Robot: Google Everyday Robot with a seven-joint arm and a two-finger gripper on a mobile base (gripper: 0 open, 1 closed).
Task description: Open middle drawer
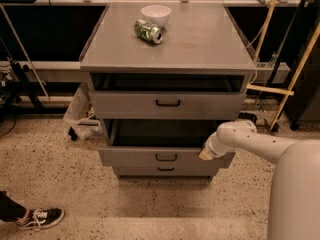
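The grey cabinet (pixel 167 59) has three drawers. The middle drawer (pixel 130 157), with a small black handle (pixel 165 157) at its centre, stands pulled out, and its dark inside shows above its front. My gripper (pixel 206 155) is at the right end of that drawer's front, at its top edge. My white arm reaches in from the lower right. The top drawer (pixel 167 104) also stands out a little. The bottom drawer (pixel 165 170) sits back under the middle one.
A white bowl (pixel 155 14) and a green can (pixel 148 31) lying on its side are on the cabinet top. A person's shoe (pixel 40 217) is on the speckled floor at the lower left. Wooden poles (pixel 295 79) lean at the right. A plastic bin stands left of the cabinet.
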